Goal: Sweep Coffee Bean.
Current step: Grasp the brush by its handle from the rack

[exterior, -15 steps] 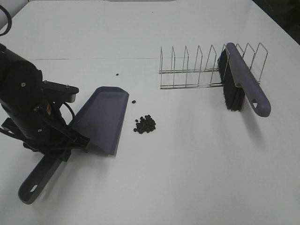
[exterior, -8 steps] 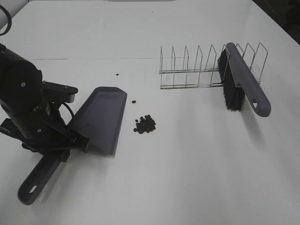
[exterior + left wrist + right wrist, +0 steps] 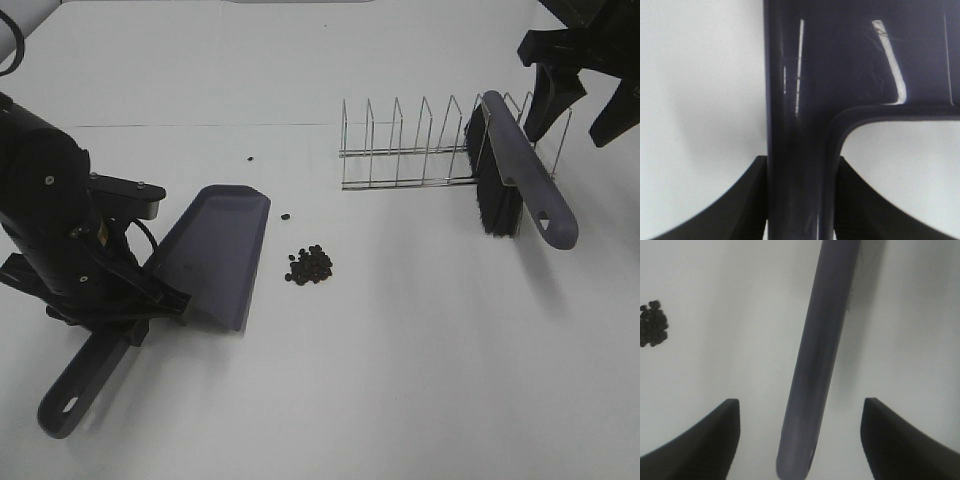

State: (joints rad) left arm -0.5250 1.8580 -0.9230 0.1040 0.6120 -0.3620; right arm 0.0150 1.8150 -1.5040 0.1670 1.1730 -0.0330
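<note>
With the left gripper [image 3: 800, 200] clamped on the dustpan [image 3: 220, 250], the wide-open, empty right gripper [image 3: 800, 405] should straddle the brush [image 3: 530, 185] handle squarely before closing.

High overview, two close wrist views

Bright, even light from overhead washes a white table [image 3: 400, 400], which greys slightly toward the far left corner. The brush [image 3: 525, 180] and dustpan [image 3: 220, 250] cast soft, pale shadows toward the near side. In the left wrist view, thin white streaks of glare run along the glossy dustpan, and its edges look soft. In the right wrist view the coffee beans [image 3: 652, 325] are slightly blurred.
</note>
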